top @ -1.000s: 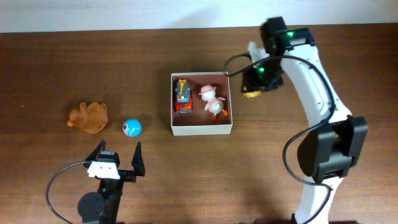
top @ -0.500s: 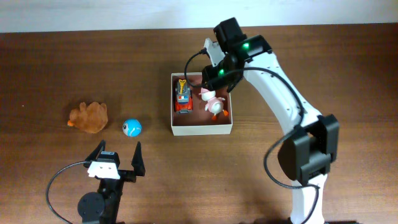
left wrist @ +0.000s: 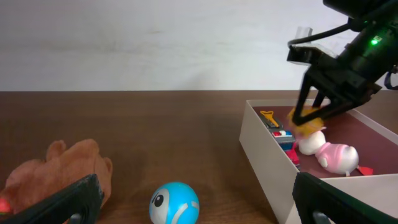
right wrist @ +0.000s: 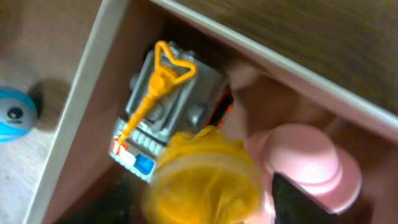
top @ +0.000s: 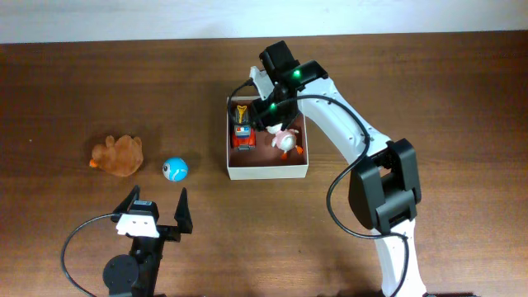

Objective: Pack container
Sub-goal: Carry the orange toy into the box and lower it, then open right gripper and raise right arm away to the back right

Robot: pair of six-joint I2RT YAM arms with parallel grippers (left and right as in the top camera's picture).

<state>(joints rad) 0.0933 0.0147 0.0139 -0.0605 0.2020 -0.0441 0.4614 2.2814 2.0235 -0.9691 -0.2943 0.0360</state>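
The container [top: 268, 172], a shallow cream-walled box with a pinkish-brown inside, stands mid-table and holds a toy truck [top: 242, 132] and a pink duck figure [top: 285, 138]. My right gripper [top: 268, 122] hangs over the box's far part, letting go of a yellow toy [right wrist: 202, 177], which also shows in the left wrist view [left wrist: 306, 120]. The truck [right wrist: 165, 106] and duck [right wrist: 305, 165] lie just below it. My left gripper [top: 155, 216] is open and empty near the front edge. A blue ball [top: 174, 169] and a brown plush [top: 118, 155] lie left of the box.
The blue ball [left wrist: 175, 203] and brown plush [left wrist: 53, 174] lie close ahead of my left fingers, with the box wall [left wrist: 273, 168] to their right. The right arm reaches across the table's right half.
My right arm swung left from outside the box's far right corner to over the box, carrying the yellow toy. The left arm has not moved.
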